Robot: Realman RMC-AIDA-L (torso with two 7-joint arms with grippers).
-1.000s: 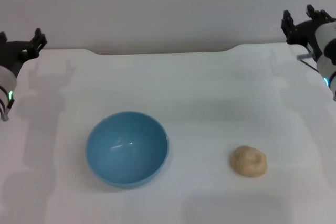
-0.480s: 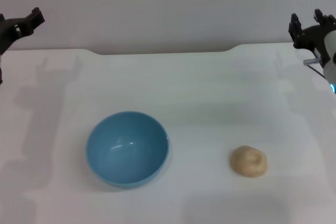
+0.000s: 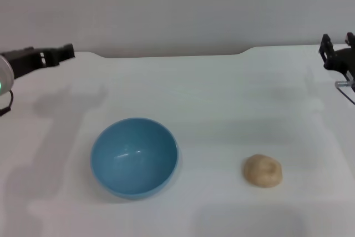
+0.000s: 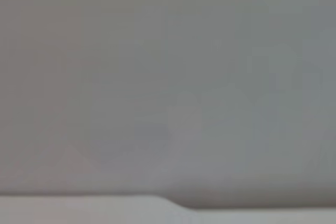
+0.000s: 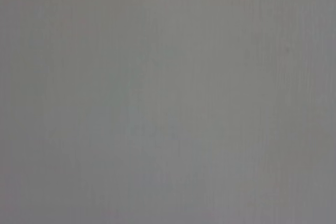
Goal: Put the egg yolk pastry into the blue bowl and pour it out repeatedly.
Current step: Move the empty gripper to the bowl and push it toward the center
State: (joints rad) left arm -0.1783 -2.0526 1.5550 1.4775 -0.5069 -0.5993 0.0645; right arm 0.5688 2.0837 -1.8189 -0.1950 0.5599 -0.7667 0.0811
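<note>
1. Head view: egg yolk pastry (image 3: 263, 170) resting on the white table (image 3: 222, 98), at about 3 o'clock from the blue bowl (image 3: 135, 156), well apart from it, outside it.
2. Right gripper (image 3: 338, 54) raised at the far right edge, at roughly 1 o'clock from the pastry; two prongs showing with a gap between, so apparently apart, holding nothing.
3. Left gripper (image 3: 55, 55) at the far left, at about 10 o'clock from the bowl; cannot tell whether apart or together.
4. Judged nearer to the pastry: the right one; pastry round, no long axis to match.
5. Wrist views: right only blank grey; left grey wall with the white table's edge along the bottom.
</note>
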